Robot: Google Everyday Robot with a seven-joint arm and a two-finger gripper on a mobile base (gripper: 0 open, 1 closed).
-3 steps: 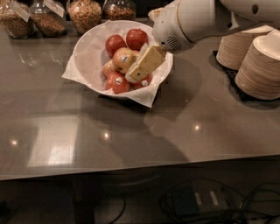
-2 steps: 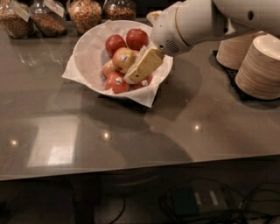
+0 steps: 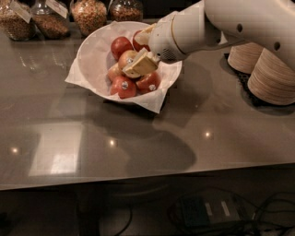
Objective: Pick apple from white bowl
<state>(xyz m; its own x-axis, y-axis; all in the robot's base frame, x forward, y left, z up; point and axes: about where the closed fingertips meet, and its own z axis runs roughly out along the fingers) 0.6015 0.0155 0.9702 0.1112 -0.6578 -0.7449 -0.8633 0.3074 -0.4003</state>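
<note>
While the white bowl [image 3: 92,55] on the desk [image 3: 138,138] holds red apples [image 3: 123,86] just below the fingers [image 3: 143,64], the apple [image 3: 125,59] sits against the nearer finger. The gripper [image 3: 136,53] is spread apart and grips nothing. Since a second ago it has edged left, deeper into the bowl. Jars [image 3: 90,14] stand behind and to the left, and stacked paper bowls [image 3: 272,78] well to the right. The arm [image 3: 184,32] hides the bowl's right rim.

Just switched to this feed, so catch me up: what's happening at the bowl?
The robot's arm has its gripper down among the apples in the white bowl, right against the pale yellow apple. That apple is not out of the bowl yet; red apples lie around it.
</note>
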